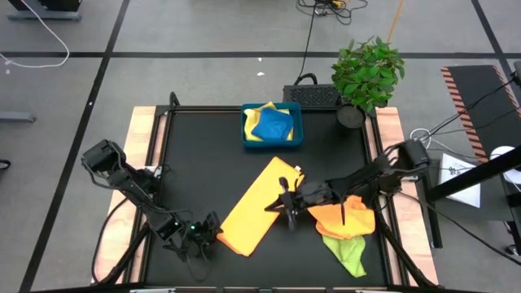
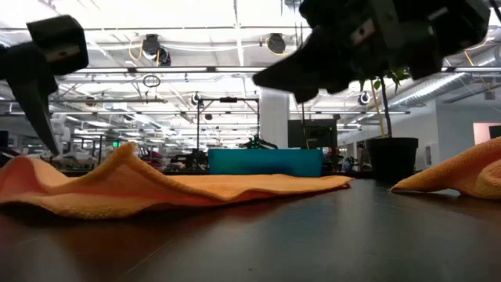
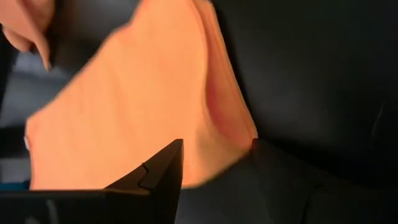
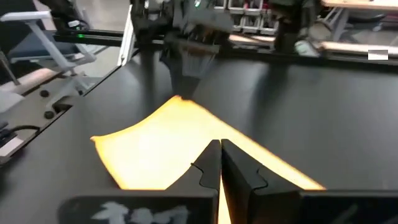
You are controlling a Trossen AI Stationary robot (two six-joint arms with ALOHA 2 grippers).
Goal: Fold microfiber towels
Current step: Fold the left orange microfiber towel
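Note:
An orange-yellow microfiber towel (image 1: 256,203) lies slantwise in the middle of the black table, apparently doubled over. My left gripper (image 1: 213,230) is at its near-left corner, open, slanting down, one finger (image 3: 163,169) on each side of the cloth. That corner (image 4: 177,99) stands up in a ridge. My right gripper (image 1: 285,207) is shut and hovers over the towel's right edge, clear of the cloth (image 4: 219,149). Blue (image 1: 273,124) and pale yellow towels lie crumpled in the blue tray (image 1: 247,137). My left gripper stands astride the orange-yellow towel's near-left corner (image 3: 230,134), coming slantwise down from the table's near left. The cloth fills the gap between the open fingers and bulges there. I cannot tell whether the fingers press on it. The rest of the towel lies on the table.
An orange towel (image 1: 346,218) and a lime green one (image 1: 350,254) lie heaped at the near right. A potted plant (image 1: 368,73) stands at the far right corner, with a dark box beside it. Bare black tabletop shows on the left and between the tray and the towel.

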